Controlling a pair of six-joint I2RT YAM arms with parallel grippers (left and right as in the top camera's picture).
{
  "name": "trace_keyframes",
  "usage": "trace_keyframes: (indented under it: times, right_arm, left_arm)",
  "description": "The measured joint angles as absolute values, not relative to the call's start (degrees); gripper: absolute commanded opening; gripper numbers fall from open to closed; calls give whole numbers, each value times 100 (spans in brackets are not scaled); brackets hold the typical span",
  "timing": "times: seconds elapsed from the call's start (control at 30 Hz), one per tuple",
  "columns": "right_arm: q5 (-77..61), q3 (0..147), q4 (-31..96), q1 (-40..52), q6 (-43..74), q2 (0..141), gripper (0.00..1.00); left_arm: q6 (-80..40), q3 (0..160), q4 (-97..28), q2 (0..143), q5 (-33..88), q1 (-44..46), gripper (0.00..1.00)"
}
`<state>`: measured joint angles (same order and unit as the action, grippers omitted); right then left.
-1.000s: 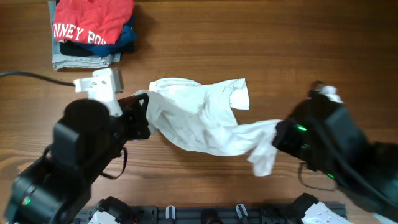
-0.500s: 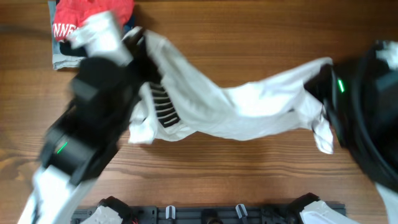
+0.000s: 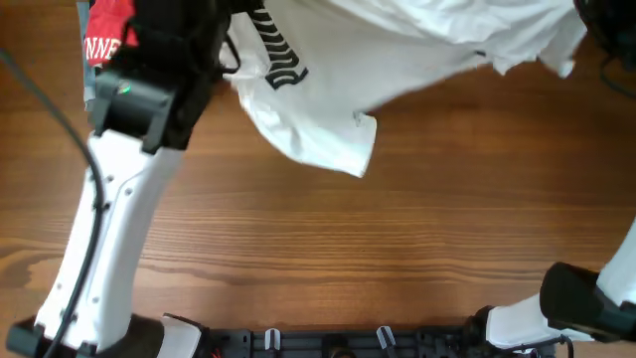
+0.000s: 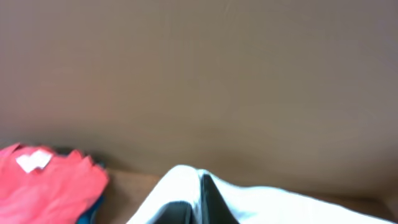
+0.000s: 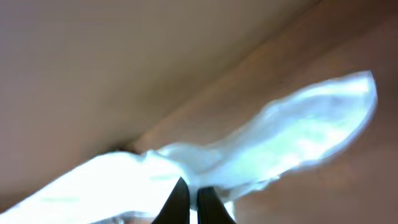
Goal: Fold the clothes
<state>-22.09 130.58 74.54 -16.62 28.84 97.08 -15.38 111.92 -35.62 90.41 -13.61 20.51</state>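
The white T-shirt [image 3: 397,50] hangs stretched between my two arms along the far side of the table, and one loose part droops to a corner [image 3: 353,149]. Its black-striped patch [image 3: 278,60] faces up near the left end. My left gripper [image 4: 200,190] is shut on a fold of the white cloth [image 4: 180,186], which drapes over both fingers. My right gripper [image 5: 193,200] is shut on the shirt's other end [image 5: 273,146], and the fabric spreads out beyond the dark fingertips. In the overhead view the cloth and the frame edge hide both grippers' jaws.
A red garment with white lettering [image 3: 104,35] lies on a pile at the far left, seen also in the left wrist view as red cloth [image 4: 50,186]. My left arm [image 3: 119,199] crosses the table's left side. The right arm's base [image 3: 586,303] sits front right.
Both arms have swung up and toward the far side, lifting the shirt higher and pulling it out wide. The shirt is still a stretched, hanging sheet.
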Motion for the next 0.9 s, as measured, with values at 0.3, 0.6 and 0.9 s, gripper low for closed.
trace_keyframes:
  times: [0.3,0.6,0.9]
  right_arm:
    - [-1612,11533,8632,-1656,2115,10057,29]
    - [-1575,9795,8141,-1636,1656,10213,34]
    - [-1957,9487,8934,-8,1212,10068,35]
  left_arm:
    - [-2447,11187,-7109,10245,-878,2051,4]
    - [-2650,11137,-7251,11942,-130,2062,4]
    - [-2652,11137,-7199,11983,-128,2080,4]
